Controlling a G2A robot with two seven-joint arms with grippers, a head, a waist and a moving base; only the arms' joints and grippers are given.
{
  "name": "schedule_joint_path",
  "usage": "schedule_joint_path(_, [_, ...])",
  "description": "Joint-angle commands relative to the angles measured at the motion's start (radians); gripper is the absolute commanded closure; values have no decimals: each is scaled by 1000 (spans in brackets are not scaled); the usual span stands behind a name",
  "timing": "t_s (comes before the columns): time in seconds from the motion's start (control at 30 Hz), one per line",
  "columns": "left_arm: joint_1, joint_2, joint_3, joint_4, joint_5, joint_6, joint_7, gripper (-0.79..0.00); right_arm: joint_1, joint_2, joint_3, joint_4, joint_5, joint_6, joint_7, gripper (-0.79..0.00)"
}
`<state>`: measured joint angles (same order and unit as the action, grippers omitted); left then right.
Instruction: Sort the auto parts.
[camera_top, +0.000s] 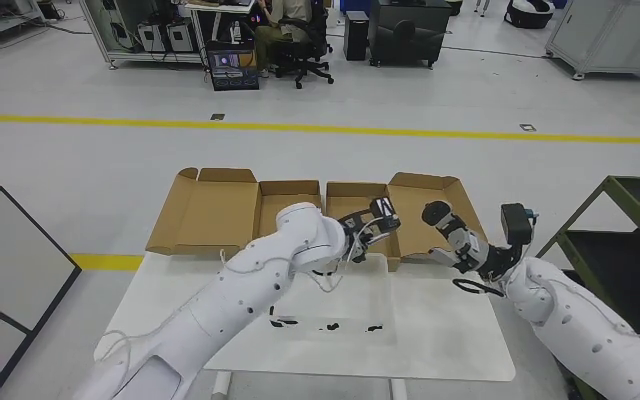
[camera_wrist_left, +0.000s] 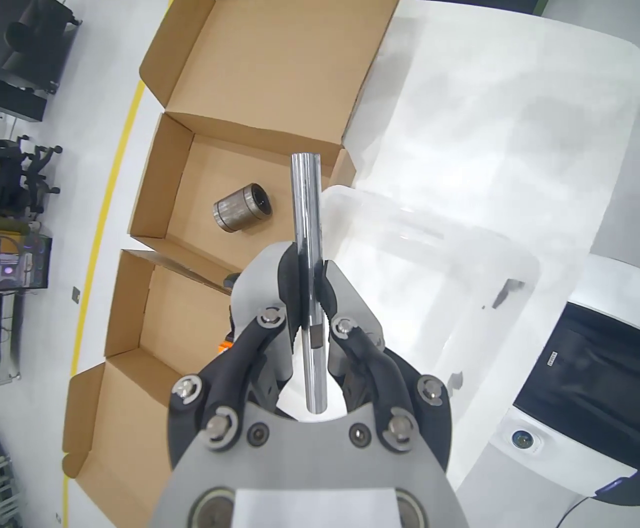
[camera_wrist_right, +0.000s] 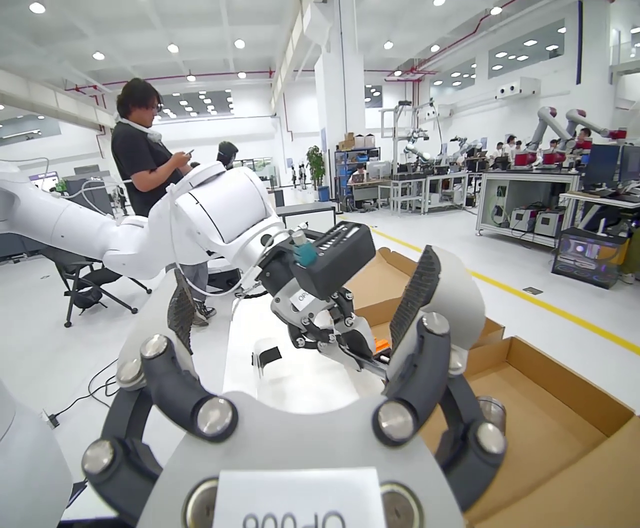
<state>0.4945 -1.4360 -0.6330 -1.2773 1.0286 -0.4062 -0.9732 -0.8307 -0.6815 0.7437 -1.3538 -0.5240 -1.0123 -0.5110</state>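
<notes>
From where I stand, the cardboard box (camera_wrist_left: 165, 185) lies under and just ahead of the left gripper (camera_wrist_left: 310, 270), and the clear bin (camera_wrist_left: 430, 235) sits directly beneath the hand. The left arm reaches across the table (camera_top: 440, 340) with its wrist tipped down, jaws clamped on a steel rod (camera_wrist_left: 306, 200). The rod runs straight out along the fingers, and its free end hangs over the box's near wall. A bearing (camera_wrist_left: 241, 206) lies in the box, beyond the fingertips and off to one side. I'd say release depends on getting past that wall. The right gripper (camera_wrist_right: 305, 285) waits close beside, spread wide and empty.
</notes>
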Motion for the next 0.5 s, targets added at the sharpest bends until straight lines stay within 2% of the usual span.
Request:
schedule_joint_path(0.0, [-39,-26,44,73,22,37,28,0,-11,8,14,-11,-5,0,-3,-785])
schedule_joint_path(0.1, [-95,-92,121,212,-4,100,80,0,-39,19,25,-58,-26,0,-1,-785])
schedule_joint_path(0.13, [-100,-99,127,225,-10,103,81,0,-39,19,25,-58,-26,0,-1,-785])
schedule_joint_path(0.47, [-90,-97,122,229,-4,111,100,0,-39,19,25,-58,-26,0,-1,-785])
